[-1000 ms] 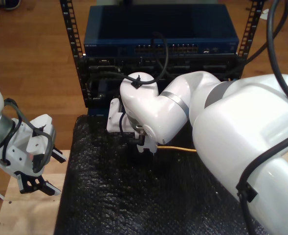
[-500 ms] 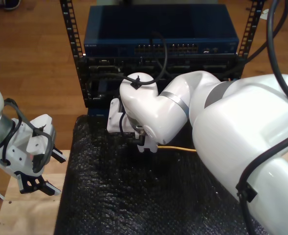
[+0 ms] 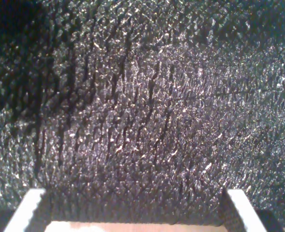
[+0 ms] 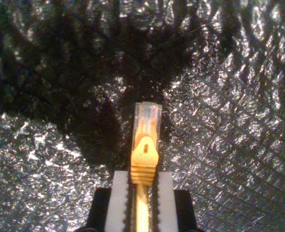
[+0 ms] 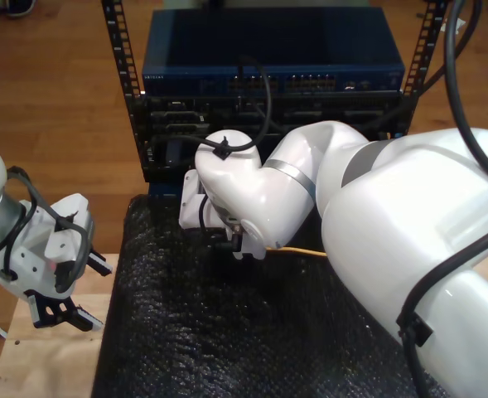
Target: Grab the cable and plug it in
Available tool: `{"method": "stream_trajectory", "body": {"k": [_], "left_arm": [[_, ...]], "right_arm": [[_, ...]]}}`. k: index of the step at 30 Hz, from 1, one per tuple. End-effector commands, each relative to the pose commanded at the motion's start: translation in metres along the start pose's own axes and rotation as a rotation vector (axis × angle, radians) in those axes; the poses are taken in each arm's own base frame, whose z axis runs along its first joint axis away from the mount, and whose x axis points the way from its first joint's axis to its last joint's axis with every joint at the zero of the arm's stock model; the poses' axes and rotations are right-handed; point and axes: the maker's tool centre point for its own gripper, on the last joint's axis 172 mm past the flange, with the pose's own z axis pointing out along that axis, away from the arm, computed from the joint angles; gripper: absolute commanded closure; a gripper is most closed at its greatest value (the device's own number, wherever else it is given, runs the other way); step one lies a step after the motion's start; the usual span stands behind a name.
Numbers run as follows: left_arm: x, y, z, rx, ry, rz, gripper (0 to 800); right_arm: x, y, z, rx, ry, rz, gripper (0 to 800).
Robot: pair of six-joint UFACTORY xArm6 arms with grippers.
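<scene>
The yellow cable (image 4: 143,159) is pinched between the white pads of my second gripper (image 4: 142,179), which is shut on it just behind the clear plug (image 4: 147,115). The plug sticks out past the fingertips over the black mat (image 4: 229,145). In the exterior view the cable (image 5: 303,250) trails toward the right from under the big white arm, whose gripper (image 5: 227,242) hangs low over the mat in front of the rack. My first gripper (image 5: 64,315) stands open at the exterior view's left, over the mat's edge, with its fingertips (image 3: 32,205) wide apart and nothing between them.
A rack at the back holds a blue network switch (image 5: 268,75) with rows of ports (image 5: 310,81) and black cables. The black bubbled mat (image 5: 227,340) covers the table; bare wood (image 5: 45,365) shows at the exterior view's lower left.
The second arm's wrist has shifted slightly toward the exterior view's left and turned, carrying the cable with it. The first arm has not moved.
</scene>
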Motion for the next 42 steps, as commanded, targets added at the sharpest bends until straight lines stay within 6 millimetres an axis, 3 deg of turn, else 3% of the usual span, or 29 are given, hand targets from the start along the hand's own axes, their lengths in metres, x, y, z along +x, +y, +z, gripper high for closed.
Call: {"method": "stream_trajectory", "body": {"k": [2,7,13,19,25,30,34,42], "left_arm": [[0.000,0.000,0.000,0.000,0.000,0.000,0],[0.000,0.001,0.001,-0.002,-0.001,0.001,0],[0.000,0.001,0.000,-0.003,0.000,0.001,0],[-0.002,0.004,0.000,-0.010,0.007,-0.006,0],[-0.003,0.005,-0.001,-0.011,0.010,-0.012,0],[-0.007,0.005,-0.003,-0.004,0.012,-0.025,0],[-0.008,0.008,-0.004,-0.011,0.024,-0.033,0],[-0.005,0.015,0.000,-0.034,0.035,-0.032,0]], "right_arm": [[0.000,-0.001,0.001,0.001,-0.001,0.000,794],[-0.001,0.003,-0.005,-0.006,0.005,-0.002,794],[-0.004,0.016,-0.030,-0.033,0.033,0.013,794],[-0.007,0.020,-0.039,-0.038,0.043,-0.008,796],[-0.014,0.016,-0.050,-0.015,0.042,-0.042,796],[-0.010,-0.002,-0.063,0.061,0.104,-0.078,796],[-0.024,-0.015,-0.078,0.132,0.121,-0.115,796],[-0.062,-0.020,-0.122,0.186,0.187,-0.094,796]]}}
